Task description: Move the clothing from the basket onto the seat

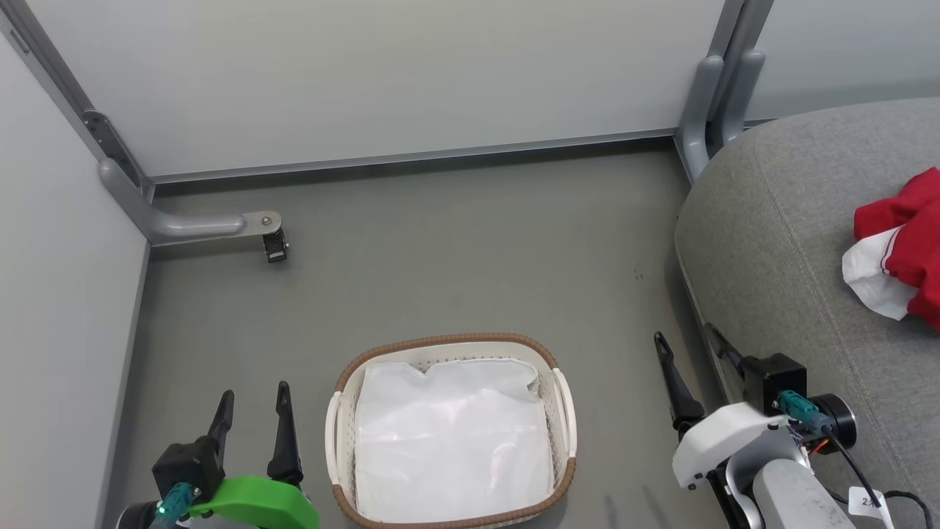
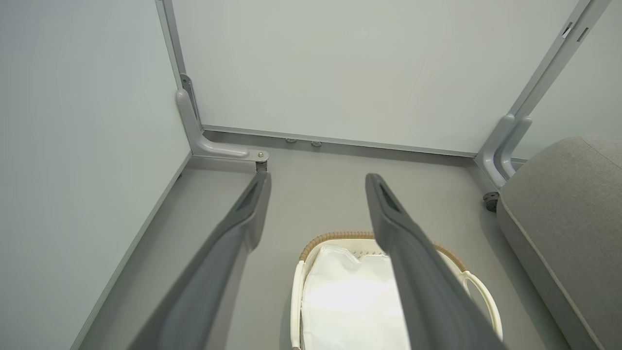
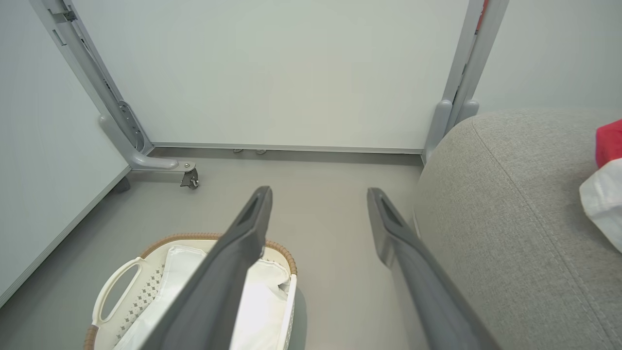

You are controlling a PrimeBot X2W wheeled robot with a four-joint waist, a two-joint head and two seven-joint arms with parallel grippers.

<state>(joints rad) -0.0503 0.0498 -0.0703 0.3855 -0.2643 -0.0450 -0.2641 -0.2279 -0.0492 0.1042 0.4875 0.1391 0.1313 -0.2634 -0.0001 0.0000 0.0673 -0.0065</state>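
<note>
Now clothing (image 1: 907, 235) on the seat (image 1: 778, 242) (basket (image 1: 440, 340) well apart, on the floor (image 1: 455, 242)).

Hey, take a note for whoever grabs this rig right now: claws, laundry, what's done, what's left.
Left claw: open, empty, left of the basket.
Right claw: open, empty, between basket and seat.
Clothing: red-and-white heap lying on the seat.
Basket: on the floor, white liner visible inside, no red.
Done: nothing yet, by the look of it.
Left: the clothing still has to go into the basket.
</note>
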